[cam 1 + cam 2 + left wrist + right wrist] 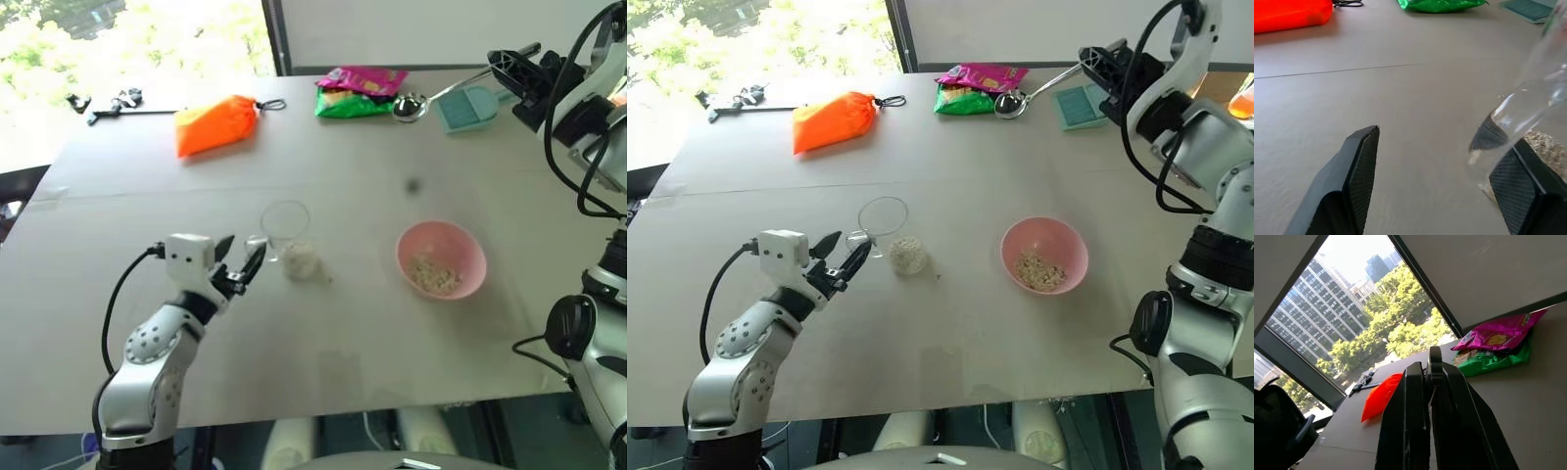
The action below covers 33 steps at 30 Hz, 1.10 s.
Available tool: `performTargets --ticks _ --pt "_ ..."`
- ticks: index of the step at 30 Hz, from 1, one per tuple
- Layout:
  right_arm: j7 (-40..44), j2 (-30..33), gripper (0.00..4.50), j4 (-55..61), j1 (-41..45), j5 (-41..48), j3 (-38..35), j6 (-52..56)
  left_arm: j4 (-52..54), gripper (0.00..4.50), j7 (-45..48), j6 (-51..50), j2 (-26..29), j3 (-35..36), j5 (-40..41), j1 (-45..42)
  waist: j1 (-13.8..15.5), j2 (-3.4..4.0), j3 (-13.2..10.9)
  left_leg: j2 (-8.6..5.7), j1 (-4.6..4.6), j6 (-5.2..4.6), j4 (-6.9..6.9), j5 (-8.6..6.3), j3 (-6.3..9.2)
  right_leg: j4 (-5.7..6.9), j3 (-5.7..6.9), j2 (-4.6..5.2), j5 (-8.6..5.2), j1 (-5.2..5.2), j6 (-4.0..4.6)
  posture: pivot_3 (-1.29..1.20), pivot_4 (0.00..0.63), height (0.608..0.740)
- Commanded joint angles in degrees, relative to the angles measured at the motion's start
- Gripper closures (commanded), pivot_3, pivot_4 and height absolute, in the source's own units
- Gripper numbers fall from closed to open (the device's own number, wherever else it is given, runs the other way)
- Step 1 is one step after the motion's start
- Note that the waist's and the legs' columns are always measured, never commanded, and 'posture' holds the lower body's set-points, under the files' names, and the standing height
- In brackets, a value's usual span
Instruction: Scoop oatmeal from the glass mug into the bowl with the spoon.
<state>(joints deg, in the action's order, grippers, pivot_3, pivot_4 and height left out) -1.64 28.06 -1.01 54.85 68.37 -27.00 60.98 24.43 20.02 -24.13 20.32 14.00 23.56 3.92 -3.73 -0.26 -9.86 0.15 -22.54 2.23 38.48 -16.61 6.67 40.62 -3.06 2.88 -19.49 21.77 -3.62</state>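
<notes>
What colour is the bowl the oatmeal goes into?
Pink, plain with no pattern. The bowl shows best in the right eye view, with oatmeal already inside.

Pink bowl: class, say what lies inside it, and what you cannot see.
The bowl holds a small heap of oatmeal. The bowl's floor under the heap is covered.
</notes>
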Motion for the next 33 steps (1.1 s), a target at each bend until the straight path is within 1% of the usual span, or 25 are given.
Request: performTargets --ticks 1,2,4,5,9,13,16,18,21,23,26,29,33 --pt "1.04 0.89 4.5 2.11 0.14 1.09 -1.1 -1.32 0.4 2.71 -0.89 2.2 -0.4 0.33 -0.94 -0.89 0.01 0.0 0.0 0.0 0.0 0.0 0.0 0.0 0.01 0.0 0.0 0.0 0.0 0.0 0.0 0.0 0.15 0.74" --pt "1.14 0.85 4.5 2.08 0.06 1.02 -1.05 -1.39 0.25 3.25 -0.98 2.31 -0.58 0.31 -1.01 -1.08 0.02 0.0 0.0 0.0 0.0 0.0 0.0 0.0 0.01 0.0 0.01 0.0 0.0 0.0 0.0 0.0 0.15 0.74" --pt "1.24 0.8 4.5 2.1 -0.04 1.02 -0.97 -1.39 0.11 4.12 -0.9 2.37 -0.73 0.16 -1.1 -1.38 0.03 0.0 0.0 0.0 0.0 0.0 0.0 0.0 0.01 0.0 0.01 0.0 0.0 0.0 0.0 0.0 0.15 0.74" --pt "1.27 0.77 4.5 2.11 -0.1 1.06 -0.94 -1.35 0.11 4.47 -0.99 2.29 -0.87 0.14 -1.05 -1.57 0.08 0.0 0.01 0.0 -0.01 0.0 0.0 0.0 0.01 -0.01 0.0 0.0 0.0 0.0 0.0 0.0 0.15 0.74" --pt "1.23 0.79 4.5 2.96 -0.79 1.69 -0.65 -0.64 0.42 4.47 -2.54 1.48 -1.22 0.64 -0.84 -2.88 -0.07 0.01 0.01 0.01 0.0 0.01 -0.01 0.01 -0.01 0.0 -0.01 -0.01 0.0 0.0 0.0 0.0 0.15 0.74" --pt "2.02 1.42 4.5 5.7 -1.74 2.84 0.6 0.98 0.29 4.47 -4.99 0.19 -0.11 0.68 -2.82 -6.15 0.04 0.01 0.0 0.0 -0.01 0.01 0.0 0.0 0.03 0.01 0.02 -0.01 0.0 0.0 0.0 0.0 0.15 0.74" --pt "3.39 1.54 4.5 10.81 -2.22 5.69 3.16 3.08 -1.59 4.47 -7.2 -0.1 1.05 0.26 -4.97 -13.24 0.13 0.0 0.0 -0.01 -0.06 0.01 0.01 0.01 0.07 0.0 0.06 -0.01 0.0 0.01 0.0 0.0 0.15 0.74" --pt "3.37 0.66 4.5 13.43 -1.52 8.05 5.02 3.72 -4.68 4.47 -7.97 1.13 2.05 -1.26 -7.81 -18.61 0.2 0.0 0.0 -0.01 -0.09 0.08 0.03 0.05 0.11 0.01 0.09 -0.02 0.0 0.03 0.0 0.0 0.15 0.74" --pt "2.62 -0.73 4.5 15.09 -0.38 9.73 7.5 3.27 -9.24 4.47 -8.08 3.24 3.01 -4.08 -11.95 -24.3 0.08 -0.01 0.0 -0.03 -0.1 0.12 0.05 0.07 0.12 -0.01 0.11 -0.02 0.0 0.02 0.0 0.0 0.15 0.74" --pt "2.2 -1.72 4.5 15.69 0.47 10.17 9.21 2.56 -12.43 4.47 -7.37 5.39 2.66 -6.22 -13.74 -27.81 -0.01 -0.01 0.0 -0.06 -0.11 0.14 0.04 0.08 0.07 -0.05 0.06 0.01 0.0 0.02 -0.01 0.0 0.15 0.74" --pt "3.29 -3.28 4.5 16.47 2.1 7.69 12.54 1.2 -16.55 4.47 -7.31 8.49 0.19 -10.52 -16.33 -33.19 -0.06 -0.01 -0.01 -0.06 -0.14 0.15 0.02 0.09 0.1 -0.1 0.11 0.01 0.0 0.03 -0.01 0.0 0.15 0.74" --pt "3.71 -3.83 4.5 16.1 3.13 7.4 13.34 0.32 -17.95 4.47 -7.3 10.15 -1.55 -12.98 -18.16 -34.54 -0.09 -0.02 -0.01 -0.05 -0.21 0.16 0.03 0.09 0.18 -0.15 0.17 0.01 0.0 0.04 -0.01 0.0 0.15 0.74" --pt "4.01 -3.38 4.5 16.92 3.37 4.97 15.54 -0.03 -17.59 4.47 -7.82 10.27 -3.49 -13.38 -18.24 -35.87 -0.26 -0.02 -0.01 -0.05 -0.25 0.16 -0.04 0.09 0.2 -0.28 0.19 0.03 0.0 0.04 -0.01 0.0 0.15 0.74"
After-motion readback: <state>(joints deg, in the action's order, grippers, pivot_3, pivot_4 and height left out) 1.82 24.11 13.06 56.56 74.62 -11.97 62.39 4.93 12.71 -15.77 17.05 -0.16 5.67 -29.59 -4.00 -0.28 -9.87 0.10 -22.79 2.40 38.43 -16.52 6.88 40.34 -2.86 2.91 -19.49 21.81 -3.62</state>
